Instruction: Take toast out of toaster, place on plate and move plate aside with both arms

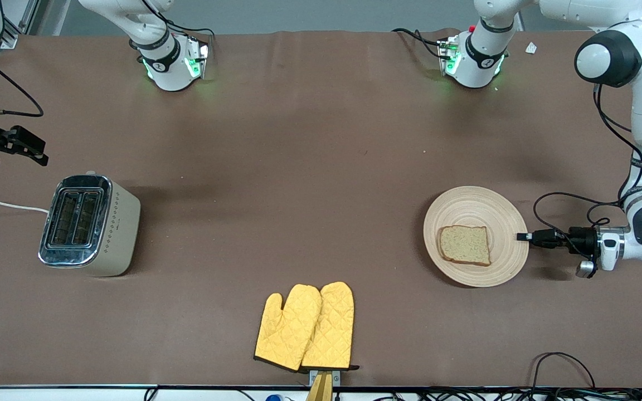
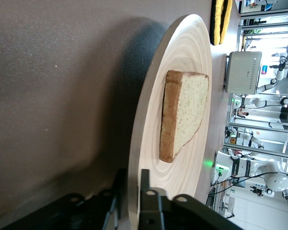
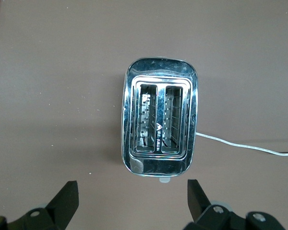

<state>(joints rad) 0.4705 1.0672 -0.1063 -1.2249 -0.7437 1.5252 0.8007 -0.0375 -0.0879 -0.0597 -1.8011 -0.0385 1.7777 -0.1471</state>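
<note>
Toast (image 1: 465,244) lies on the plate (image 1: 475,204) at right of the front view. Left end effector (image 1: 521,236) straddles the plate's rim, fingers narrow. Right end effector (image 3: 132,200), wide and holding nothing, hovers over the empty toaster (image 1: 90,225) at left.

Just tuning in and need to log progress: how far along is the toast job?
Done: the toaster slots are empty and the toast lies on the plate. In hand: the left gripper is at the plate's rim, fingers straddling the edge. The right gripper waits open over the toaster. Left: whether the plate needs moving farther aside can't be told.
</note>
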